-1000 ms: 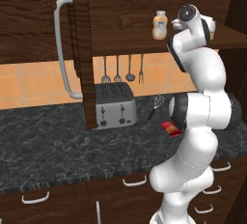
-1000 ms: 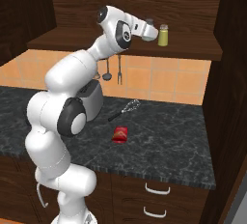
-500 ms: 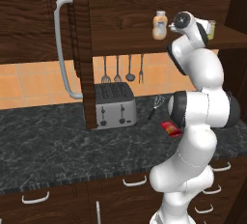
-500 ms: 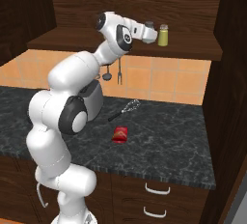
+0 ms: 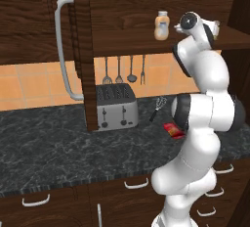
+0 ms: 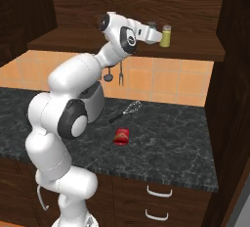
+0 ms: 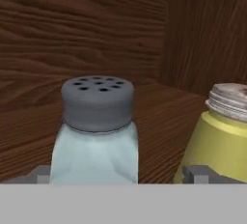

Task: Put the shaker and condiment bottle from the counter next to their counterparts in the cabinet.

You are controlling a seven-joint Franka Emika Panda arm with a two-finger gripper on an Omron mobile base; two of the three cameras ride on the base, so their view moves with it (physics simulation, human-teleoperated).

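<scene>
The arm is stretched up into the cabinet (image 6: 205,50), with its gripper (image 6: 155,35) over the shelf (image 6: 63,42). From the hand view the pale blue shaker (image 7: 96,136) stands upright on the shelf right between the fingers (image 7: 200,174), which sit spread on either side of it; I cannot tell whether they touch it. Just beside it stands the yellow-green shaker (image 6: 166,35) — the two are close, with a narrow gap between them. Further along the same shelf, seen from the left, is the peach-orange bottle (image 5: 161,26) with its white cap.

Down on the black tabletop (image 6: 185,147) the red condiment bottle (image 6: 121,135) lies on its side, near a whisk (image 6: 128,110). A toaster (image 5: 116,106) stands against the tiled wall — utensils (image 5: 118,72) hang above it. The open cabinet door (image 5: 44,50) carries a long grey handle (image 5: 62,50).
</scene>
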